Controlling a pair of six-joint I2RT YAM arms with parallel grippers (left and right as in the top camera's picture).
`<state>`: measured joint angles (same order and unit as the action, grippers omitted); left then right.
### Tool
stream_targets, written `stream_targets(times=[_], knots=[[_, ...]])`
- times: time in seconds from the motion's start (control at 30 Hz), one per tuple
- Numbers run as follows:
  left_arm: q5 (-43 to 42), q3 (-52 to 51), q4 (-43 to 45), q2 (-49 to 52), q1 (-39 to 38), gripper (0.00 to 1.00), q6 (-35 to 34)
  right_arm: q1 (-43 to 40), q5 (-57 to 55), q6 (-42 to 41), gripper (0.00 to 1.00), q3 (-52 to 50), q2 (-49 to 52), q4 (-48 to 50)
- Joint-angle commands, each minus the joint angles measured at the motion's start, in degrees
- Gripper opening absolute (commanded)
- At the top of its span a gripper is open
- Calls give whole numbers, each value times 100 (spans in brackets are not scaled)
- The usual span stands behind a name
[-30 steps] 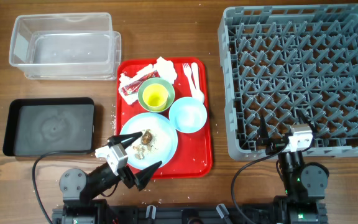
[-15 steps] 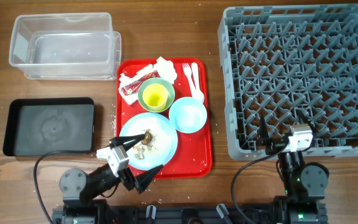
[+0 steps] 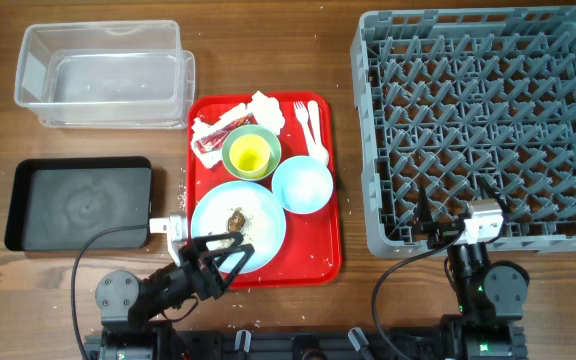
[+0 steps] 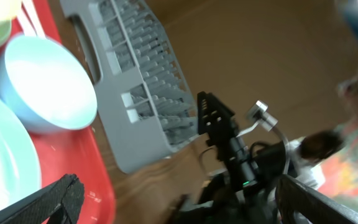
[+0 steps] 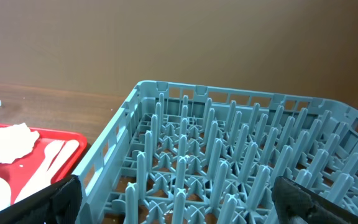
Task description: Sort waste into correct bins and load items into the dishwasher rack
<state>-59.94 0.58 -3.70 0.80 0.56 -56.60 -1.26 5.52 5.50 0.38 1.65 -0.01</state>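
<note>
Fingers of the left gripper (image 3: 230, 256) are spread wide and empty at the 6 o'clock rim of a round light blue plate (image 3: 260, 203) on a flat red serving tray (image 3: 313, 255), probably lined up to reach its brownish food scraps (image 3: 236, 217). The right gripper (image 3: 456, 205), fingers equally apart, rests at 6 o'clock of the large grey lattice dishwasher rack (image 3: 488, 100).

Near-left edge: left arm lies low, forearm angled toward centre-right, wrist rolled onto its side so its camera view is tilted. The left gripper (image 3: 230, 256) has jaws spread wide with nothing between them, dark fingers (image 4: 55, 200) at the bottom corners of the wrist view. Near-right: right arm folded up over its base, right gripper (image 3: 458, 208) level and pointing away from the base, jaws wide apart and empty, fingers (image 5: 48, 200) just showing at the lower corners.
</note>
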Motion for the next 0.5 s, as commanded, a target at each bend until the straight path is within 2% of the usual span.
stream_targets(times=[0.0,0.23,0.47], knots=[[-55,-26,68,-42,42,100,-1290,33,-55,52,100,-7,-26,24],[-136,-26,796,-42,42,100,-1445,33,-55,50,100,-7,-26,24],[-26,-26,822,-42,42,99,-1438,33,-55,52,100,-9,-26,24]])
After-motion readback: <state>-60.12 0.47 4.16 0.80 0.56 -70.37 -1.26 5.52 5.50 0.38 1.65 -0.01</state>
